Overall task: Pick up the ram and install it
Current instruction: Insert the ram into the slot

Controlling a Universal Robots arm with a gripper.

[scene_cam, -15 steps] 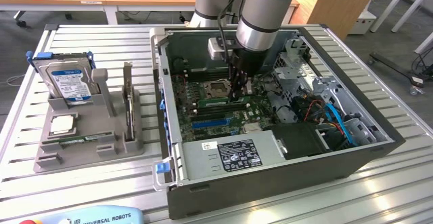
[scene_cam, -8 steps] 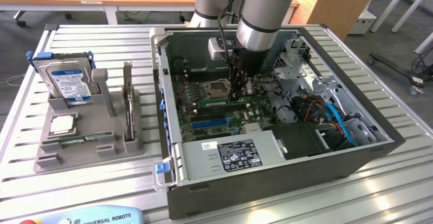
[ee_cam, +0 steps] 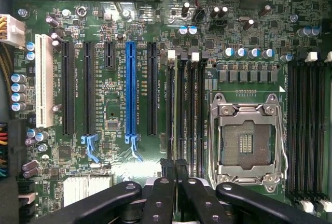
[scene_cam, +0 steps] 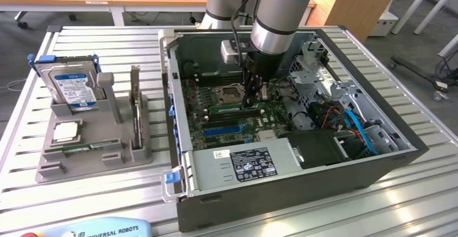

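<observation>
My gripper (scene_cam: pixel 250 101) reaches down into the open computer case (scene_cam: pixel 301 186), just beside the empty processor socket (scene_cam: pixel 230 93). In the wrist view its black fingers (ee_cam: pixel 165 182) stand shut, tips close together over the near end of the memory slots. A thin green ram (ee_cam: pixel 175 110) stands edge-on in the slot next to the socket (ee_cam: pixel 245 141), in line with the fingertips. It also appears as a green strip (scene_cam: pixel 223 108) in the exterior view. I cannot tell whether the fingers touch it. Another green stick (scene_cam: pixel 87 148) lies in the grey holder (scene_cam: pixel 93 162).
The holder, on the exterior view's left, also carries a hard drive (scene_cam: pixel 72 84), a square silver chip (scene_cam: pixel 66 131) and an upright dark card (scene_cam: pixel 134 105). Blue and black expansion slots (ee_cam: pixel 130 89) lie beside the memory slots. Cables and a drive cage (scene_cam: pixel 344 119) crowd the case's right side.
</observation>
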